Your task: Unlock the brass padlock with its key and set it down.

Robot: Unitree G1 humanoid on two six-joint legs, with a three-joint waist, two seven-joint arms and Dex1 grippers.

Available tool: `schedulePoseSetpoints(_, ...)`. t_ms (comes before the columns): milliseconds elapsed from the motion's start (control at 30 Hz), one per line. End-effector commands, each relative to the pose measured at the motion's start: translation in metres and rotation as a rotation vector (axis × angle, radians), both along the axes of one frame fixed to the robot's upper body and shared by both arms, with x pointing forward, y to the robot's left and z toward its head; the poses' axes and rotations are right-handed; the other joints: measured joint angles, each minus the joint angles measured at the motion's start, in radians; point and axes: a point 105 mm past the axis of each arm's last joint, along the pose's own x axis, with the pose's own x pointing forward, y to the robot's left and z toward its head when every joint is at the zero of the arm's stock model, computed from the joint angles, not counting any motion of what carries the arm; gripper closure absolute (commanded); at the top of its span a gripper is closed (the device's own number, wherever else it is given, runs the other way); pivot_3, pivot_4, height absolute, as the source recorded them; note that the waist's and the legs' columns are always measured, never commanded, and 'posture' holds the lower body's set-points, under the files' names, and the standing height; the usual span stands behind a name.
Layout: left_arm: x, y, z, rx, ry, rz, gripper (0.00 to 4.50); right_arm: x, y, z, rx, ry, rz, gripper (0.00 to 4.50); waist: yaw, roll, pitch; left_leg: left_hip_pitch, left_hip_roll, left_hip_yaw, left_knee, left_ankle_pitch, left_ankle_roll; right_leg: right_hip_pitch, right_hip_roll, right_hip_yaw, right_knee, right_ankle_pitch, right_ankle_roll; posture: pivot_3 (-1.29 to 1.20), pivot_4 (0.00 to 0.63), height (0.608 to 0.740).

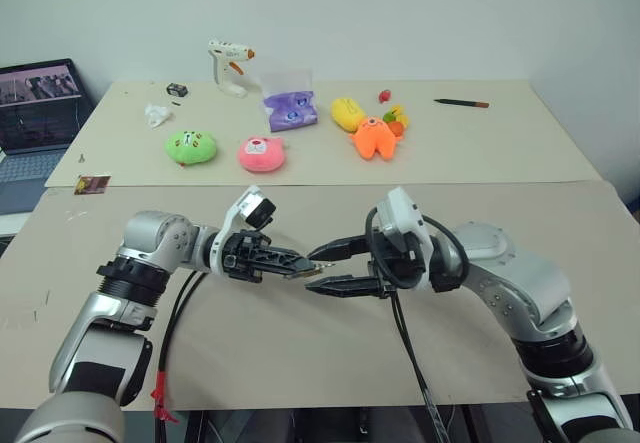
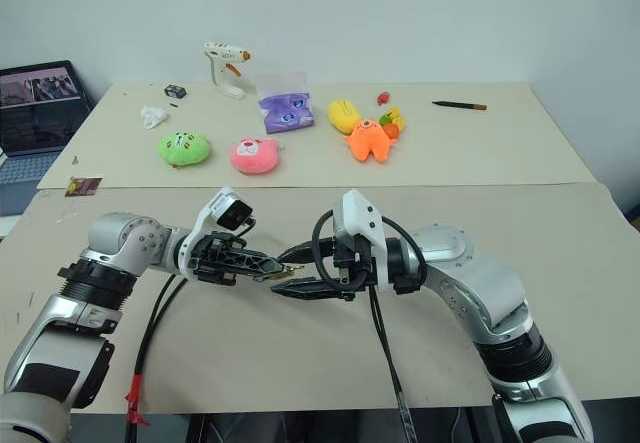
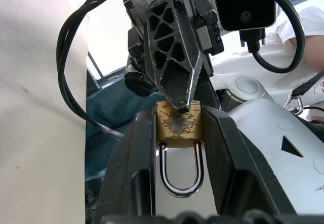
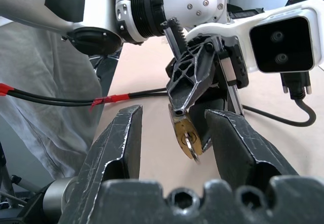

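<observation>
Left hand (image 1: 300,264) nearest, held above the front worktop (image 1: 300,363), clamped on the brass padlock (image 3: 178,125): brass body squeezed between both black fingers, silver shackle pointing back toward the wrist, looped shut. Right hand (image 1: 322,268) faces it tip to tip, fingers spread apart, gripping nothing; padlock sits in the gap between them. Key (image 4: 191,148) stuck in the padlock's keyway, small ring hanging from it, free of the right fingers. Far worktop, left to right: laptop (image 1: 35,113) off the edge, green plush (image 1: 190,147), glue gun (image 1: 229,66), pink plush (image 1: 262,153), purple bag (image 1: 290,110), orange plush (image 1: 374,138), pencil (image 1: 461,102). Bag contents not discernible
</observation>
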Motion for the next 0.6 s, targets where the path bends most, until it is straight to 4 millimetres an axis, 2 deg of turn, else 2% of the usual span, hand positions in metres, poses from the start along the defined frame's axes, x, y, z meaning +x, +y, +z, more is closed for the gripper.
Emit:
schedulePoseSetpoints(33,0.0004,-0.0009,0.0061,-0.018,-0.021,-0.006,3.68,-0.0036,-0.0007,0.0065,0.019,-0.022,0.005,2.6,0.0,0.0,0.0,0.0,0.0,0.0,0.0,0.0,0.0,0.0,0.0,0.0,0.0,0.0,0.0,0.0,0.15,0.74)
schedulePoseSetpoints(200,0.0014,-0.0006,0.006,-0.018,-0.023,-0.002,3.68,-0.003,-0.0005,0.0042,0.016,-0.016,0.001,4.16,0.0,0.0,0.0,0.0,0.0,0.0,0.0,0.0,0.0,0.0,0.0,0.0,0.0,0.0,0.0,0.0,0.15,0.74)
schedulePoseSetpoints(233,0.0015,-0.0005,0.0061,-0.018,-0.024,-0.001,3.68,-0.0028,-0.0004,0.0039,0.015,-0.017,0.001,4.36,0.0,0.0,0.0,0.0,0.0,0.0,0.0,0.0,0.0,0.0,0.0,0.0,0.0,0.0,0.0,0.0,0.15,0.74)
schedulePoseSetpoints(600,0.0042,0.0014,0.0103,-0.035,-0.027,0.012,3.68,-0.0006,-0.0001,0.0006,-0.004,-0.028,0.005,4.46,0.0,0.0,0.0,0.0,0.0,0.0,0.0,0.0,0.0,0.0,0.0,0.0,0.0,0.0,0.0,0.0,0.15,0.74)
